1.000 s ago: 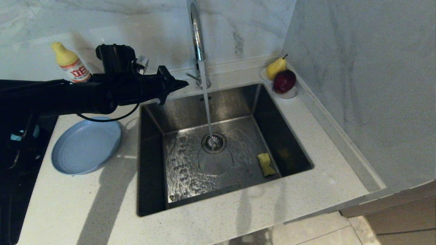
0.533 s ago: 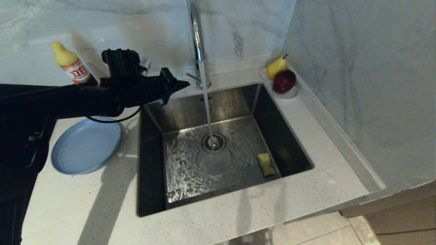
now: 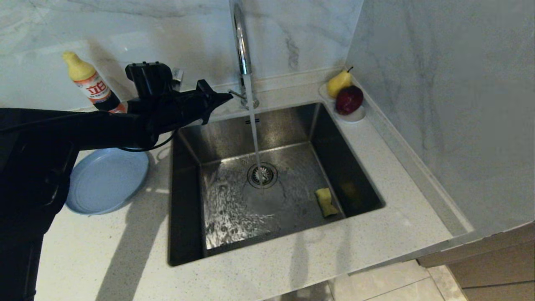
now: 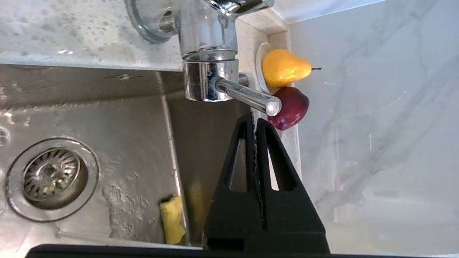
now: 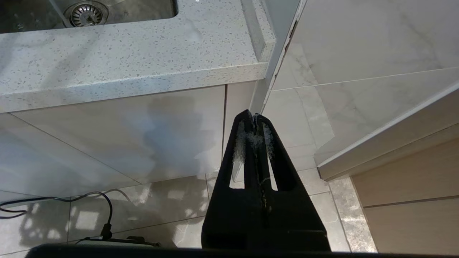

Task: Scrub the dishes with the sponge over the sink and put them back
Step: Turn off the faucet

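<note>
I've got the left claw [image 3: 228,98] up over the back-left corner of the sink [image 3: 188,234], fingers pressed together, nothing pinched. Its tip sits just beside the tap [image 3: 241,46] lever [image 4: 247,98]; in the left wrist view the tip is right under the lever's end, can't tell if touching. Water stream [image 3: 254,133] runs from the spout just past the claw tip, down onto the drain strainer [image 3: 262,175], well below the claw.

Sponge [image 3: 326,202] lies on the sink floor, yellow side showing, against the right wall, far from the claw and on the other side of the drain from it. Grey-blue plate [image 3: 108,179] lies flat on the tabletop [image 3: 104,251], below and behind the claw, under the left arm, which partly covers it. Only dish I can see; no view shows the teal or yellow bowl.

Detergent bottle [image 3: 90,83] w/ yellow cap stands behind the claw's wrist, near the back wall. Beyond the claw, past the tap, a white saucer [image 3: 355,115] in the far corner carries a yellow pear [image 3: 337,82] and a red apple [image 3: 349,99], touching each other.

Right claw [image 5: 254,115] hangs parked above tabletop height, just past the front edge, by the cabinet front, fingers pressed together, empty, w/ whitish residue on the inner faces near the tips.
</note>
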`<state>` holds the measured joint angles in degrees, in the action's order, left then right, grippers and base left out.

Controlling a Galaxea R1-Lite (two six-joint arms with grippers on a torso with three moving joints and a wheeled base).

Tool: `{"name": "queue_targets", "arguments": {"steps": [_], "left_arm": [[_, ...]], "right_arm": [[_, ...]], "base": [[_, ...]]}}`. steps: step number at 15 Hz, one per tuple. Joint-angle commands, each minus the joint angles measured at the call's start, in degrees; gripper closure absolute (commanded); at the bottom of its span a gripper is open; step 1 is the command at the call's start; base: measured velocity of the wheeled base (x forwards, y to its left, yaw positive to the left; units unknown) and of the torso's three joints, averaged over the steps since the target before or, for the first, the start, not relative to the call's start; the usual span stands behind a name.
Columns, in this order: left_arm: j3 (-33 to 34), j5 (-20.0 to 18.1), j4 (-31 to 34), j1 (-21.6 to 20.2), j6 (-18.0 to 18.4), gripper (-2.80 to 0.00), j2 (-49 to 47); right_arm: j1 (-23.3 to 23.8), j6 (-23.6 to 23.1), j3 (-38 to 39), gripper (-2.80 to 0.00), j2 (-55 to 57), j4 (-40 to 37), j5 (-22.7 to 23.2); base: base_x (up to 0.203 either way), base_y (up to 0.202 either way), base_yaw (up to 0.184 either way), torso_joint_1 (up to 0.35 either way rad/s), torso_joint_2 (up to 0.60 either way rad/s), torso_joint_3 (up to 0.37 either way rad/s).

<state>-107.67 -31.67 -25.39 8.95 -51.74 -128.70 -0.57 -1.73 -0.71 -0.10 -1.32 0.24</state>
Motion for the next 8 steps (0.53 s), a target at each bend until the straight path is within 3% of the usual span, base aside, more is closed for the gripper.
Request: {"name": "queue_targets", "arguments": {"steps": [1,8], "left_arm": [[0.0,-0.23,-1.1,0.45,-0.29,0.0,-0.63],[-0.09,0.29,-8.51,1.06,-0.29,0.0,-3.93]], "right_arm": [[-0.04,-0.03,0.0,0.0,-0.08,0.0,0.02],[-0.04,-0.03,0.0,0.0,-0.08,0.0,0.02]], "base": [[0.0,0.0,0.0,0.0,0.0,0.0],[0.0,0.0,0.0,0.0,0.0,0.0]]}}
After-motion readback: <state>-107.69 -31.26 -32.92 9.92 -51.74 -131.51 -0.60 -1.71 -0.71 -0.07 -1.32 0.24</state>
